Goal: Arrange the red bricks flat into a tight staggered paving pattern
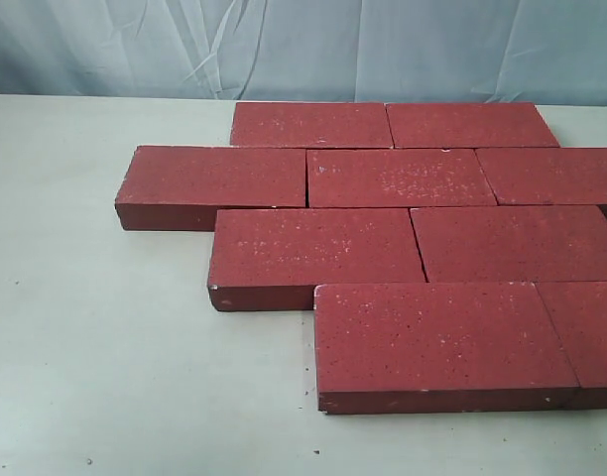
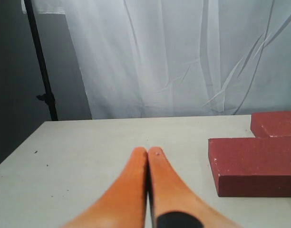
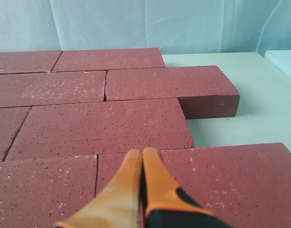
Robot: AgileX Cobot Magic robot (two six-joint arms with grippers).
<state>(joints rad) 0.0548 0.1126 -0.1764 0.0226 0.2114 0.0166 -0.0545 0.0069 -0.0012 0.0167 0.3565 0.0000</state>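
Several dark red bricks point(image 1: 403, 178) lie flat on the pale table in staggered rows, edges close together; the nearest brick point(image 1: 437, 337) sits at the front right. Neither gripper shows in the exterior view. In the right wrist view my right gripper point(image 3: 141, 153) is shut and empty, its orange fingers hovering over a brick point(image 3: 231, 180) of the paving. In the left wrist view my left gripper point(image 2: 148, 151) is shut and empty over bare table, with a brick end point(image 2: 255, 164) off to one side and another brick point(image 2: 276, 123) behind it.
A white curtain point(image 1: 303, 45) hangs behind the table point(image 1: 105, 377). A dark stand pole point(image 2: 41, 61) rises beyond the table's edge in the left wrist view. Bare tabletop stretches left of and in front of the bricks.
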